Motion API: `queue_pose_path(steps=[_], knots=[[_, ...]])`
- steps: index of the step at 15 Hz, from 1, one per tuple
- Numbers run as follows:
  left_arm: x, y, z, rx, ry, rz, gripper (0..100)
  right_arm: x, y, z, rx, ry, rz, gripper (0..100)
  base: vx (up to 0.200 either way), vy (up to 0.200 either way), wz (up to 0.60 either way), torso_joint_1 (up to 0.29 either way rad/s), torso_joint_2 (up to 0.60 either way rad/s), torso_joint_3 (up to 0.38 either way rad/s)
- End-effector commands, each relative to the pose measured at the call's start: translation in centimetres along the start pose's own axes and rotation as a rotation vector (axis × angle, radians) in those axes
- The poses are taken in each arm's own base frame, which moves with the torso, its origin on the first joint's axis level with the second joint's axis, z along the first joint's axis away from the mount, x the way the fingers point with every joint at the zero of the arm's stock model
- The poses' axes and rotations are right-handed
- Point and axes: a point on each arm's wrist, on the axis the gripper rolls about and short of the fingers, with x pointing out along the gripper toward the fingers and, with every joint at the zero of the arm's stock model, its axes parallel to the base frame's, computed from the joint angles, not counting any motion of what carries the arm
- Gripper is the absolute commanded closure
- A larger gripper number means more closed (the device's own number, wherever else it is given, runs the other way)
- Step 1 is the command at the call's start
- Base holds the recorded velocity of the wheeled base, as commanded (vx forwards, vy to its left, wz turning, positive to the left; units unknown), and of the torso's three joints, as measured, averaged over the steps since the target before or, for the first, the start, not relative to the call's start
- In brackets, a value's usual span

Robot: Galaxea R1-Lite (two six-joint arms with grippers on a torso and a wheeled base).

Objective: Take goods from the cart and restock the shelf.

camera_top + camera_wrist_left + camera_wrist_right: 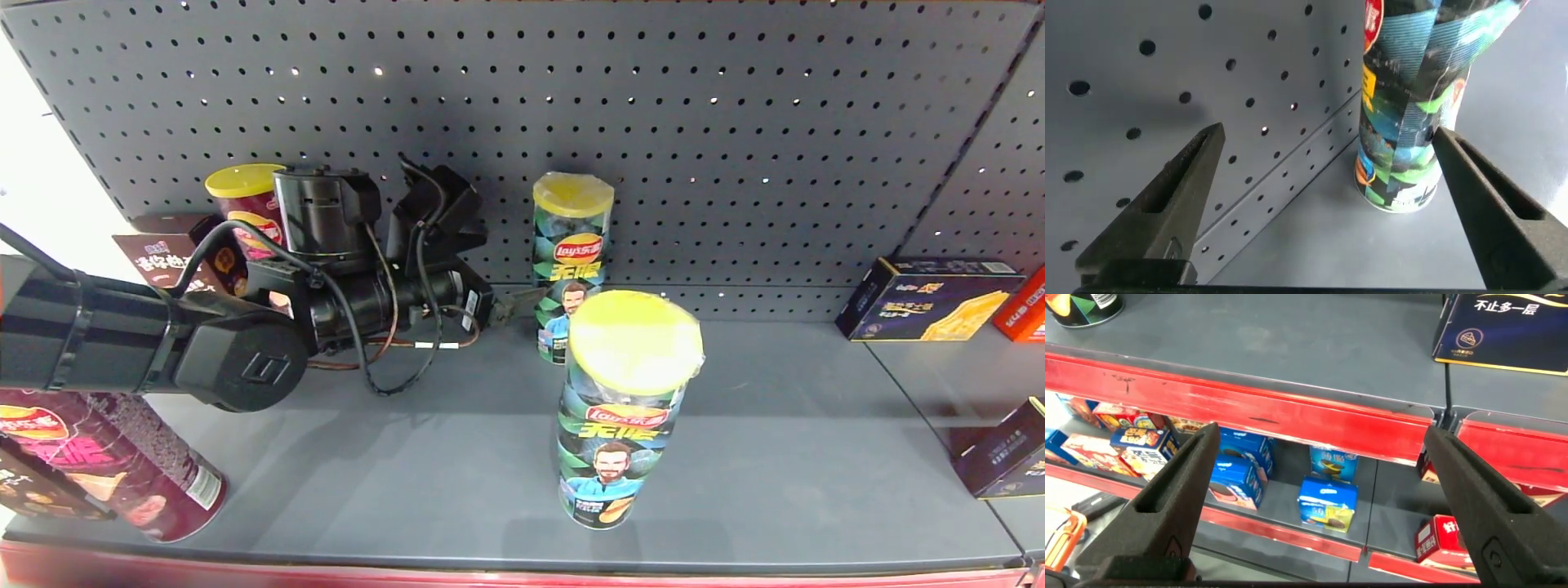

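Observation:
Two green chip cans with yellow lids stand upright on the grey shelf (775,457). One can (571,261) is at the back by the pegboard, the other (624,408) nearer the front edge. My left gripper (518,300) reaches in from the left, its tips just short of the rear can's lower part. In the left wrist view this gripper (1328,135) is open, and the rear can (1404,122) stands just beyond its fingertips, close to one finger (1490,204). My right gripper (1320,431) is open and holds nothing, hanging in front of the shelf's red front edge (1290,400).
A maroon can (245,204) stands at the back left behind the arm; another maroon can (122,465) stands at the front left. Dark boxes (927,298) sit on the shelf to the right. Lower shelves hold blue boxes (1327,502). A dark box (1503,331) lies above the red edge.

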Motion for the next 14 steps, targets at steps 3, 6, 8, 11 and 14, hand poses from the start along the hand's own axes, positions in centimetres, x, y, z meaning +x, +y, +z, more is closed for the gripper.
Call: queue_pose_path(steps=[3, 6, 8, 11, 14], knots=[[-1.1, -0.7, -0.1, 0.016, 0.001, -0.008, 0, 0.0, 0.0, 0.0, 0.000, 0.001, 0.001, 0, 0.000, 0.000, 0.00, 0.000, 0.00, 0.000], [-2.6, -1.9, -0.4, 0.026, -0.021, -0.015, 0, 0.0, 0.0, 0.0, 0.000, 0.001, 0.001, 0, 0.000, 0.000, 0.00, 0.000, 0.00, 0.000], [-4.0, -2.6, -0.6, 0.021, -0.011, -0.023, 0, 0.0, 0.0, 0.0, 0.000, 0.001, 0.001, 0, 0.000, 0.000, 0.00, 0.000, 0.00, 0.000], [-5.4, -3.2, 0.4, 0.026, -0.032, -0.025, 0, 0.0, 0.0, 0.0, 0.000, 0.001, 0.001, 0, 0.000, 0.000, 0.00, 0.000, 0.00, 0.000], [-7.5, -5.4, 1.4, 0.007, -0.051, -0.043, 0, 0.0, 0.0, 0.0, 0.000, 0.001, -0.001, 0, 0.000, 0.000, 0.00, 0.000, 0.00, 0.000]])
